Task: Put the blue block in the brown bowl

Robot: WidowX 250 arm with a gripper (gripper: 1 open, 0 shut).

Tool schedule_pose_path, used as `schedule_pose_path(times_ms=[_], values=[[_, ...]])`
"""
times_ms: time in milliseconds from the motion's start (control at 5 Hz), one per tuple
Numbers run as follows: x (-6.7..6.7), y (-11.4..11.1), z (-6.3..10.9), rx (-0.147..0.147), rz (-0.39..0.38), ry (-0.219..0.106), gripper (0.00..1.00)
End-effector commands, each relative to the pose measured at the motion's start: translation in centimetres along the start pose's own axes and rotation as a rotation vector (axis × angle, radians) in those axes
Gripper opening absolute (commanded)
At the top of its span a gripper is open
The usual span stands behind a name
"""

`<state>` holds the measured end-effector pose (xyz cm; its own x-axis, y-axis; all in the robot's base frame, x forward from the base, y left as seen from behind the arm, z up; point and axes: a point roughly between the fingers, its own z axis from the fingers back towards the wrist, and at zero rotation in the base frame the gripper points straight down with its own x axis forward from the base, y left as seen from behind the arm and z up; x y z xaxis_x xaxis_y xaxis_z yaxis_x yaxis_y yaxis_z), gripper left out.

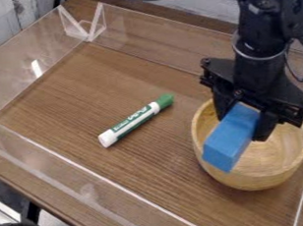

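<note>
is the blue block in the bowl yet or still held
Held: gripper clamps the blue block, tilted, hanging over the brown bowl hollow.

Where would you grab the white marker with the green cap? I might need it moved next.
Grip the white marker across the middle of its barrel, coming straight down from above. It lies flat on the wooden table with bare space on both long sides, so the jaws should straddle its thin width, turned crosswise to its diagonal line.

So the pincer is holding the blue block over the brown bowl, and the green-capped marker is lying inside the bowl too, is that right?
Not quite. The marker is not in the brown bowl; the camera view shows it lying on the wooden table, to the left of the bowl and apart from it. The rest holds: the pincer holds the blue block over the bowl.
</note>
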<state>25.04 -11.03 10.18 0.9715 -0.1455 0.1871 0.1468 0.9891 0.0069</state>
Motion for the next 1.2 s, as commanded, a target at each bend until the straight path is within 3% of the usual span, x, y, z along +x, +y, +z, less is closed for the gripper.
schedule_pose_path(times_ms=[0,1000], values=[[0.6,-0.1,0.8,-0.018,0.011,-0.052,0.0],[0.9,0.3,-1.4,-0.04,0.06,-0.081,0.0]])
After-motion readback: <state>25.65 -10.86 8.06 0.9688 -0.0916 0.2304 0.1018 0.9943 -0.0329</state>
